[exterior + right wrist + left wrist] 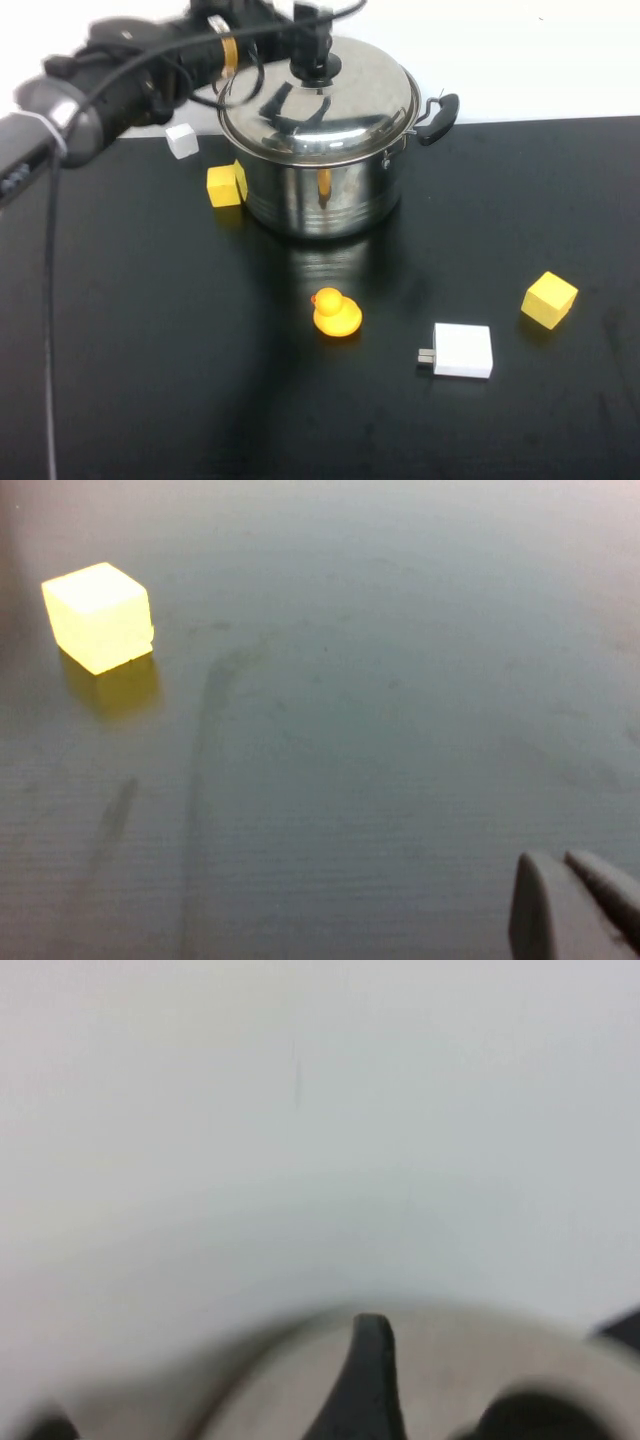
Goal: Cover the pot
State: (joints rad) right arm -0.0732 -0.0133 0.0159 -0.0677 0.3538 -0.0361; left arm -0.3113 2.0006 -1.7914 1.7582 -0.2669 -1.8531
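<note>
Steel lid (320,100) sits on the pot (322,190); left gripper (315,55) is open at its knob; right gripper (570,905), closed, hangs over the table near a yellow cube (98,615).

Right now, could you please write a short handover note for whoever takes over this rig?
Left end effector: at the lid's black knob over the pot; open.
Right end effector: shut, holding nothing, parked low over the table near a yellow cube.
Done: the lid sits on the pot, apparently seated.
Left: retract the left arm.
</note>
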